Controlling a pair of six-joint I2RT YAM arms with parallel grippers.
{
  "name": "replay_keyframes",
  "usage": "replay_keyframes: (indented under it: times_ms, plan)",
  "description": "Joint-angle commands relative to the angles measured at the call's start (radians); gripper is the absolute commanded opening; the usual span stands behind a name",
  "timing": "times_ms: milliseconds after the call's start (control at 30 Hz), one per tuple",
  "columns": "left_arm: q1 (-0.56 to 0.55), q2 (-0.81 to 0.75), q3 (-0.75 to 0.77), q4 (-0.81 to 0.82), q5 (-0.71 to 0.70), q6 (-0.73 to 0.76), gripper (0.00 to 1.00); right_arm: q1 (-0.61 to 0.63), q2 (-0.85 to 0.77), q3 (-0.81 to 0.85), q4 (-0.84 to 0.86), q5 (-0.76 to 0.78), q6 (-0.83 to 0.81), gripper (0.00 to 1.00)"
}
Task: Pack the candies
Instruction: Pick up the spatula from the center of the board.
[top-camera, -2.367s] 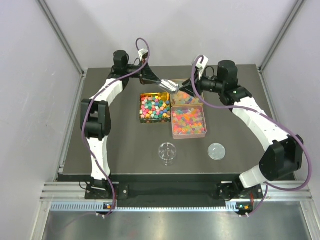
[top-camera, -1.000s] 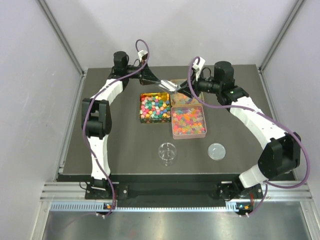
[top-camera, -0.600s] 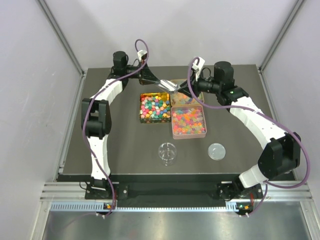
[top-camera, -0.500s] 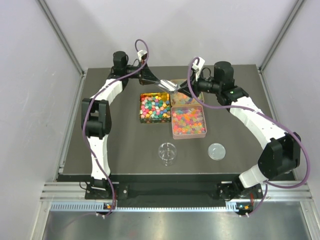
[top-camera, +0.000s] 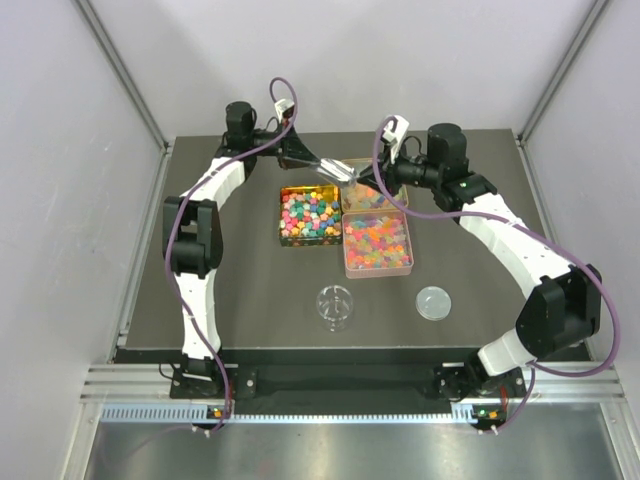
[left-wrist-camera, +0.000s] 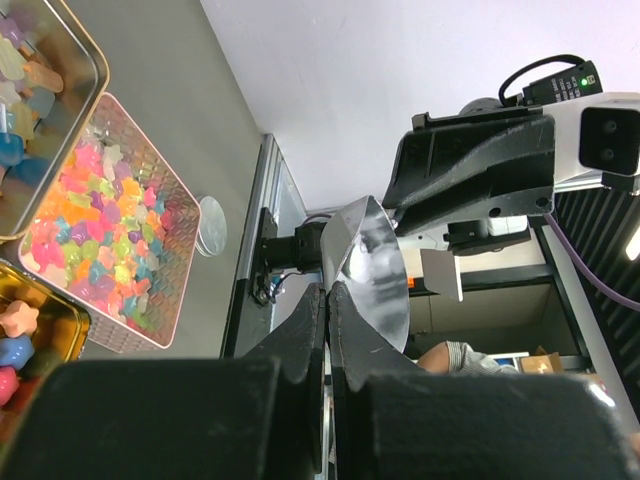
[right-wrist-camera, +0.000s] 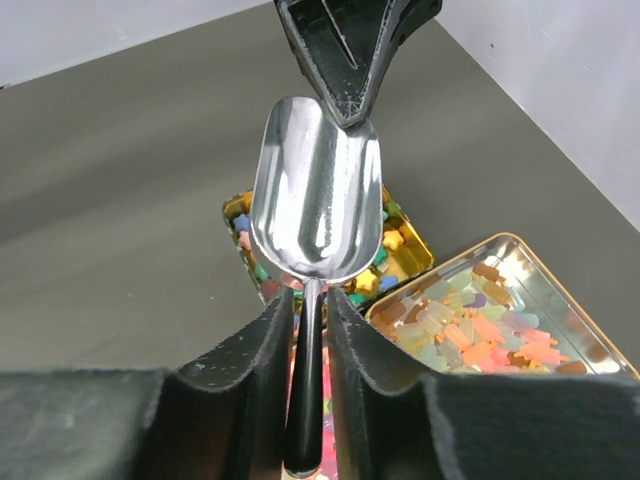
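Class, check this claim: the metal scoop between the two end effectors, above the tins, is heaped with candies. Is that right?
No. The scoop is between the left end effector and right end effector, above the tins, but empty: the right wrist view shows a bare, shiny bowl. The candies lie in the tins.

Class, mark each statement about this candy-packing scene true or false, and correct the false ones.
1. The left gripper is shut on the scoop's bowl. True.
2. The scoop is full of candies. False: it is empty; the candies are in the tins.
3. The scoop's handle lies between the right gripper's fingers. True.
4. The lid sits on the jar. False: it lies beside the jar, apart.
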Motion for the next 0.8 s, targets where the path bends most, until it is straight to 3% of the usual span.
replay_keyframes:
  times_ms: [0,133,533,700,767]
  plan:
    - [0.007,-0.016,0.043,0.051,0.094,-0.009,0.00,0.016,-0.008,0.007,-0.003,-0.004,-0.034,0.16]
    - [0.007,-0.016,0.041,0.051,0.096,-0.009,0.00,0.016,-0.013,0.004,-0.007,0.000,-0.042,0.01]
    - [0.005,-0.004,0.023,0.072,0.074,-0.012,0.01,0.017,-0.027,0.062,-0.050,-0.019,-0.097,0.00]
    - [0.008,0.013,0.020,0.098,0.067,-0.010,0.32,0.017,-0.028,0.117,-0.147,-0.028,-0.158,0.00]
    - [0.011,0.024,0.026,0.112,0.064,-0.007,0.38,0.017,-0.028,0.134,-0.196,-0.028,-0.229,0.00]
